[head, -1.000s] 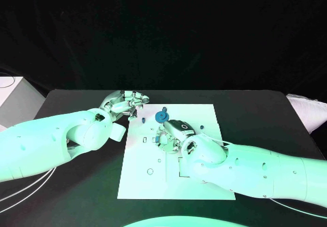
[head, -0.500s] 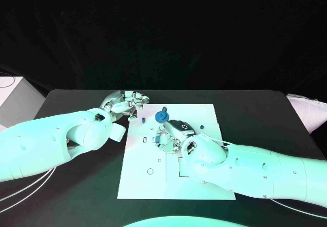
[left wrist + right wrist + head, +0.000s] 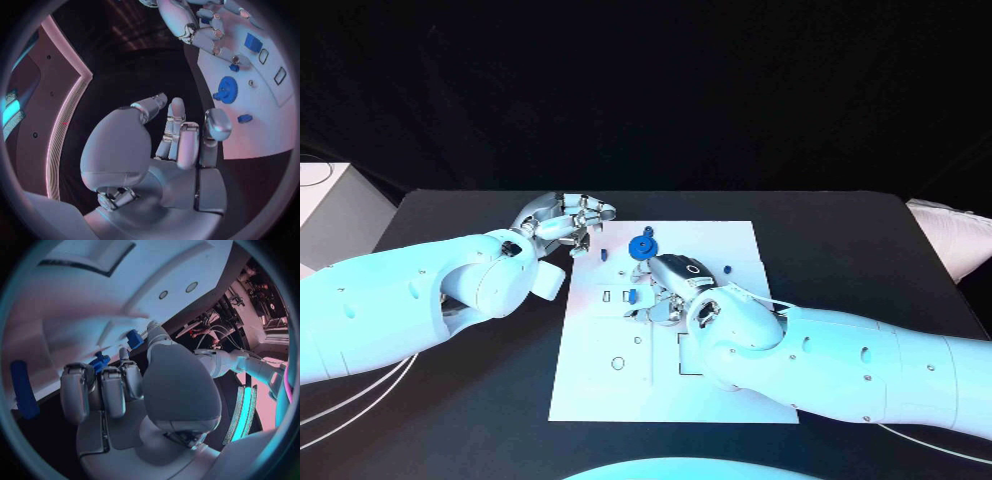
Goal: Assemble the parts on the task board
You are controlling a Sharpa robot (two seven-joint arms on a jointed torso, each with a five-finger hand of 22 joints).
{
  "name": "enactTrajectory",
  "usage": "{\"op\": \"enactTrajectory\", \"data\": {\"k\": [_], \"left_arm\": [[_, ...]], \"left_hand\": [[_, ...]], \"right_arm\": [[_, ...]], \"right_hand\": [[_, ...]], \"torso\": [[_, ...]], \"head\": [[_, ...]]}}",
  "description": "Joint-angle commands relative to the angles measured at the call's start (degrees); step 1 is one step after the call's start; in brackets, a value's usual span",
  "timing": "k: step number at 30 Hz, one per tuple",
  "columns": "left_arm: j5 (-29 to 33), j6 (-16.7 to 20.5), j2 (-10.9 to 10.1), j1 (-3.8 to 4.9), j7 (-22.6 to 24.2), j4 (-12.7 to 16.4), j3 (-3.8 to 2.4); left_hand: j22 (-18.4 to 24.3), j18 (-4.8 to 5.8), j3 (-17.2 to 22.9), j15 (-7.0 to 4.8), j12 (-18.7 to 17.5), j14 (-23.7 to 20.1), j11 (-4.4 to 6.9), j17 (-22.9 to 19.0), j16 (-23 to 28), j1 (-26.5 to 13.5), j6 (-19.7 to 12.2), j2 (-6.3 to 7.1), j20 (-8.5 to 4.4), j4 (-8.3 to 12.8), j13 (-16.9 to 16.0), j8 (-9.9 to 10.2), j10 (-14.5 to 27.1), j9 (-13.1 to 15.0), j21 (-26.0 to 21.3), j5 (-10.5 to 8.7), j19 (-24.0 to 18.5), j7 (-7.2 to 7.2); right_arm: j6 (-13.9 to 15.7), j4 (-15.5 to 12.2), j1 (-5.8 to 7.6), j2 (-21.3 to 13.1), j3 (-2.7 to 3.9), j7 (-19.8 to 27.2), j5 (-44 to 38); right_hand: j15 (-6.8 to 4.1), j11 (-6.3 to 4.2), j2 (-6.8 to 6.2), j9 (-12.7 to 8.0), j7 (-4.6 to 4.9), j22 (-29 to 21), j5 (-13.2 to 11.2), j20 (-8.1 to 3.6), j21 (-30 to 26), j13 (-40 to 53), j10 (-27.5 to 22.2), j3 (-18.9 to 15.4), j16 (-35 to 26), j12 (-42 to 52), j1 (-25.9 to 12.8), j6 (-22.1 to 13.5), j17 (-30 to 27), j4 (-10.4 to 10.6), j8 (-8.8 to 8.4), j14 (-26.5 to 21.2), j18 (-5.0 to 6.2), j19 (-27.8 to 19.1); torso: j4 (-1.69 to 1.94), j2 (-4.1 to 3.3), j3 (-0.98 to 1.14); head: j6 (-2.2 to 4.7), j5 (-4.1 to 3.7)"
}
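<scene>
White task board, blue gear standing on it

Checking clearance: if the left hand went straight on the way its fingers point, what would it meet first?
Probably the white task board: the left hand has its fingers aimed at the board's near edge, with the small blue part next in line. Depth is unclear.

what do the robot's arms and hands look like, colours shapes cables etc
Both arms have smooth, rounded white shells dotted with small dark screw holes. The left hand and right hand are silver metal with segmented fingers and paler rounded pads. Thin white cables trail beside the left arm.
</scene>
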State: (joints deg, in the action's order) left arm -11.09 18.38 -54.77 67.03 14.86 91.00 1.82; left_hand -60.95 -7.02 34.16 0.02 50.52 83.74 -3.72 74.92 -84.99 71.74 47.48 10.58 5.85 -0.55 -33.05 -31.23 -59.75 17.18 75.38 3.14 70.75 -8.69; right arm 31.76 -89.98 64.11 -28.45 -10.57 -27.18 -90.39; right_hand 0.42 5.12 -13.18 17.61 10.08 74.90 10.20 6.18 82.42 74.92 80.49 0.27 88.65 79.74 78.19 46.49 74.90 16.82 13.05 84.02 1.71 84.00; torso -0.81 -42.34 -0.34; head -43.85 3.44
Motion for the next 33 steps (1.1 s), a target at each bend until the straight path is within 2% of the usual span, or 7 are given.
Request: {"op": "enactTrajectory", "data": {"k": [1,8,11,15,18,27,33], "left_arm": [[-2.84,-0.89,0.1,0.02,-1.59,-0.12,-0.03],[-9.23,-2.23,-0.06,0.03,-8.77,-0.52,-0.03],[-15.33,-6.18,-0.28,0.06,-14.84,-0.38,-0.05],[-24.54,-11.89,-0.61,0.25,-23.74,0.32,-0.09],[-30.91,-15.81,-0.36,1.12,-30.48,0.6,-0.11],[-41.42,-24.86,3.24,4.05,-40.85,-1.35,-0.07],[-46.08,-28.87,6.47,4.87,-42.99,-3.16,-0.01]], "left_hand": [[-0.42,0.79,-0.37,0.16,0.63,1.07,-0.15,2.48,-0.39,-1.25,-0.7,0.58,0.06,-0.57,-0.21,-0.32,-0.01,0.14,0.4,-0.11,0.37,-0.01],[-0.89,0.82,-2.75,0.12,3.06,1.97,-0.04,4.24,-1.15,-3.72,-1.21,1.56,0.1,-2.49,-0.92,-1.06,-1.77,0.45,0.89,-0.08,0.48,0.18],[-1.96,1.02,-2.05,-0.2,4.36,2.47,0.33,5.16,-1.5,-4.09,-0.88,1.18,-0.1,-3.15,-1.93,-1.53,-2.69,0.64,1.55,0.03,1.29,0.56],[-1.68,0.98,-2.54,-0.37,5.44,2.34,0.47,4.48,-1.14,-8.03,-0.99,1.95,-0.35,-6.7,-2.32,-2.25,-2.99,1.18,1.52,-0.07,1.24,0.81],[-1.65,0.99,-3.97,-0.59,6.12,2.46,0.73,4.59,-1.06,-9.45,-0.57,2.18,-0.52,-9.0,-2.65,-3.33,-3.33,1.89,1.5,-0.03,1.34,1.2],[-2.21,1.14,-6.24,-1.22,7.33,2.82,1.42,5.17,-1.13,-9.62,0.04,1.13,-1.07,-12.98,-3.6,-5.95,-4.19,4.16,1.78,-0.01,1.99,2.03],[-2.89,1.31,-7.67,-1.62,8.12,3.04,1.87,5.66,-1.23,-9.52,0.25,0.89,-1.42,-15.31,-4.43,-7.88,-4.72,6.35,2.1,-0.02,2.56,2.58]], "right_arm": [[2.41,-1.7,0.25,-0.94,0.05,1.64,-0.83],[3.76,-5.63,2.13,-4.75,0.23,4.92,1.23],[3.82,-7.26,3.34,-7.33,0.33,10.03,5.62],[2.73,-9.26,4.68,-11.33,0.68,17.43,13.46],[-0.01,-10.11,6.5,-14.59,0.92,21.67,19.96],[-4.45,-7.22,11.8,-19.37,1.1,24.63,32.61],[-4.7,-3.93,13.18,-19.78,1.11,24.69,35.99]], "right_hand": [[0.64,0.52,-0.31,-0.57,0.5,9.29,0.48,0.5,-0.27,5.7,-0.26,-2.56,-0.07,-0.19,0.7,-1.36,11.88,0.19,-0.63,5.14,0.21,2.52],[0.71,0.5,0.73,-0.67,0.39,9.2,1.04,0.68,-0.44,5.73,-0.16,-2.05,-0.06,0.03,1.48,-0.43,11.92,0.12,-0.1,5.15,0.25,2.47],[0.52,0.26,2.07,-0.8,0.14,8.41,2.38,0.57,-1.61,5.36,-0.5,-0.73,-0.14,-0.18,3.06,0.32,11.77,-0.01,0.52,5.1,0.54,1.97],[0.51,0.29,3.46,-1.2,0.2,6.07,4.3,0.53,-5.02,4.06,-2.1,0.89,-0.81,-1.44,5.52,-0.1,10.42,-0.21,0.67,4.69,1.3,0.44],[0.54,0.32,3.59,-1.44,0.25,5.28,6.8,0.55,-6.24,3.61,-2.68,1.53,-1.05,-1.77,6.59,-0.26,9.98,-0.22,0.86,4.51,1.54,-0.09],[0.6,0.36,3.78,-1.69,0.29,4.23,9.36,0.61,-7.9,2.98,-3.47,2.2,-1.39,-2.23,6.86,-0.29,9.36,-0.21,1.23,4.25,1.87,-0.78],[0.6,0.36,3.83,-1.7,0.28,4.04,9.51,0.61,-8.17,2.89,-3.56,2.25,-1.47,-2.31,6.78,-0.24,9.21,-0.19,1.29,4.2,1.93,-0.9]], "torso": [[0.03,0.19,0.04],[-0.2,0.81,0.16],[-0.22,1.16,0.26],[-0.15,1.68,0.44],[-0.17,2.18,0.7],[-0.09,3.12,1.22],[0.05,3.25,1.41]], "head": [[0.19,-0.07],[0.38,0.13],[0.43,0.23],[0.79,0.78],[0.57,1.52],[-0.3,1.61],[-0.86,1.45]]}}
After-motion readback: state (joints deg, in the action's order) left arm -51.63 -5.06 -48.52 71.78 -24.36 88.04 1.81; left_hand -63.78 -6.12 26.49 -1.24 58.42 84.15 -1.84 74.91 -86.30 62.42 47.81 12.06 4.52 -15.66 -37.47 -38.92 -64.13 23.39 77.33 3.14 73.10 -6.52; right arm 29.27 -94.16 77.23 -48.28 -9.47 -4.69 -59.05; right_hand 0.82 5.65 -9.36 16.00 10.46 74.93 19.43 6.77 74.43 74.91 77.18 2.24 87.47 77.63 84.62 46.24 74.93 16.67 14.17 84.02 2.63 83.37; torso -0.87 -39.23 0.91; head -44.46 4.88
